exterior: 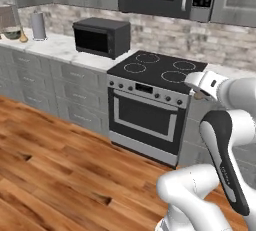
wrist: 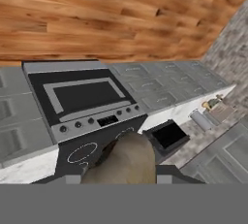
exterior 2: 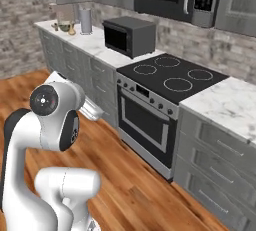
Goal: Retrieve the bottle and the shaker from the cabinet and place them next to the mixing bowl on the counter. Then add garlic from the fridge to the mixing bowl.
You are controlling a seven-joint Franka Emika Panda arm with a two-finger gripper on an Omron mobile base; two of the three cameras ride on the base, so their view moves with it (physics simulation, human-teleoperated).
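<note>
My jaws [wrist: 121,172] are clenched on what looks like the garlic [wrist: 127,157], a light, lumpy, papery bulb sitting between them, best held gently around its widest middle, with the stove [wrist: 85,104] beyond.

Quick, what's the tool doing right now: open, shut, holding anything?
Tool: closed on a tan-brown rounded object, held in front of the stove; what the object is cannot be told.
</note>
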